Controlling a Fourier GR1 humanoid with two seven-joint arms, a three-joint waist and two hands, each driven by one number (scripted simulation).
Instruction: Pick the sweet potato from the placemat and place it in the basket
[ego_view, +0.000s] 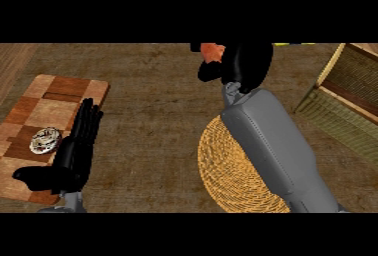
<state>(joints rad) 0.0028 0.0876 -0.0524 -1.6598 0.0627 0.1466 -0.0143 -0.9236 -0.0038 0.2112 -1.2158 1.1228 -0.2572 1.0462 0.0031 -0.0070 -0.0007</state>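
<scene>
An orange sweet potato (213, 51) shows at the top edge of the head view, partly hidden. My right hand (247, 62) is curled round it, with the fingers covering most of it. The grey right forearm runs up from the lower right and crosses over a round woven placemat (230, 172), hiding the placemat's right half. The sweet potato is beyond the placemat's far edge, not over it. My left hand (80, 140) rests open at the left, fingers pointing up.
A brown checkered board (44, 102) lies under the left hand, with a small silvery object (45, 139) on it. A slatted wicker crate (345, 102) stands at the right edge. A thin yellow-green strip (294, 44) shows at the top right.
</scene>
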